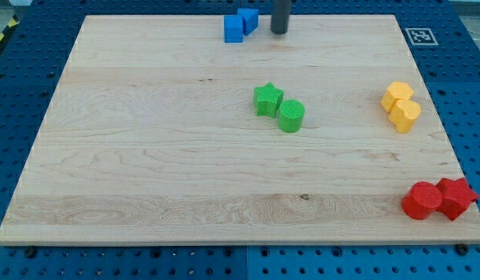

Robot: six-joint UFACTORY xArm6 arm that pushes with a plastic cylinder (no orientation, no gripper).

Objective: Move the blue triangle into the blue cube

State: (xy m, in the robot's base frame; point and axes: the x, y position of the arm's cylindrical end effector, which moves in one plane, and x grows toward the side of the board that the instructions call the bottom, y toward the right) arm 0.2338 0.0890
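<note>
Two blue blocks touch at tabletop point(146, 155) top edge: blue cube point(234, 29), blue triangle point(248, 19). My tip point(279, 31) just right. Triangle light, rigid, slides; push its right face. No gripper fitted.

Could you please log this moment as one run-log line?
blue triangle block touching blue cube block | my tip right of both, apart | board's top edge
</note>
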